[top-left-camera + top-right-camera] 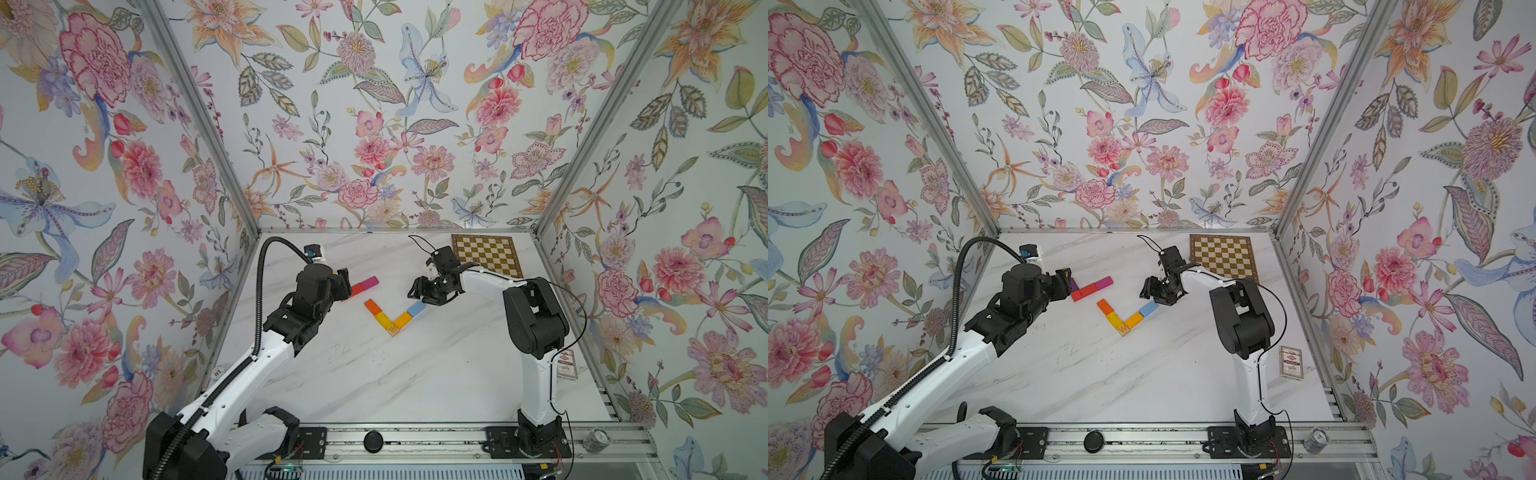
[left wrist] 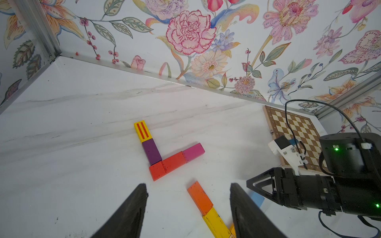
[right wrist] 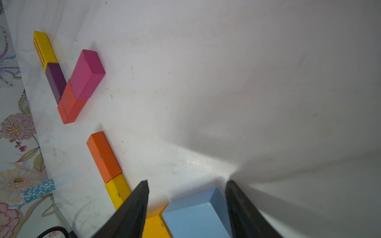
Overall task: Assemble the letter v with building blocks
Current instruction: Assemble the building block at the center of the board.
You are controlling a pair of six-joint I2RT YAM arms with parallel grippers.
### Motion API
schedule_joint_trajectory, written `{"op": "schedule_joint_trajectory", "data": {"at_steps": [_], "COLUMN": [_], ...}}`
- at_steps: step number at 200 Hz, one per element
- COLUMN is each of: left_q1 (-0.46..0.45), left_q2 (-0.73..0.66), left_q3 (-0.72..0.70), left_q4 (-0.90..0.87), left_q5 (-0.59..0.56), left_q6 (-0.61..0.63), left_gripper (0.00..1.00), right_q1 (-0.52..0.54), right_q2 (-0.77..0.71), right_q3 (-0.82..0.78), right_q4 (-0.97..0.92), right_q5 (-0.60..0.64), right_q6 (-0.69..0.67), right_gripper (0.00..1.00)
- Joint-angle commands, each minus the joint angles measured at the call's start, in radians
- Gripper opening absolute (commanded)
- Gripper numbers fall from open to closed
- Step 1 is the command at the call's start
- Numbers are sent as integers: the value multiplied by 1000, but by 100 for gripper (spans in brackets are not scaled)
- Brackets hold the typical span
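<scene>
The letter v [image 1: 393, 324] lies mid-table in both top views. One row is an orange block [image 1: 372, 306] and a yellow block [image 1: 383, 319]. A W cube [image 1: 393, 330] forms the corner. An amber block [image 1: 403, 319] and a light blue block [image 1: 416, 308] make the other row. My right gripper [image 3: 187, 182] is open and straddles the light blue block [image 3: 195, 214], with a gap at one finger. Further left, striped yellow [image 2: 142, 131], purple [image 2: 152, 151], red [image 2: 169, 164] and magenta [image 2: 193, 152] blocks form a second angle. My left gripper [image 2: 188, 186] hovers open and empty beside it.
A brown-and-cream chessboard [image 1: 486, 254] lies at the back right behind the right arm. A playing-card box [image 1: 1291, 362] lies by the right wall. A silvery-grey cylinder and a black knob [image 1: 372, 441] sit on the front rail.
</scene>
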Motion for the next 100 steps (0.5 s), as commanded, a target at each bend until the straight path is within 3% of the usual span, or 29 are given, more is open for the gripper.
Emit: {"op": "schedule_joint_trajectory", "data": {"at_steps": [1,100], "left_q1": [11,12], "left_q2": [5,9], "left_q3": [-18,-19], "left_q4": [-3,1], "left_q5": [6,13], "left_q6": [-10,-12], "left_gripper": [67,66], "right_q1": [10,11], "right_q2": [29,38], "right_q3": [14,17], "right_q4": [-36,-40], "right_q5": [3,2], "right_q6": [-10,-7], "right_gripper": [60,52]}}
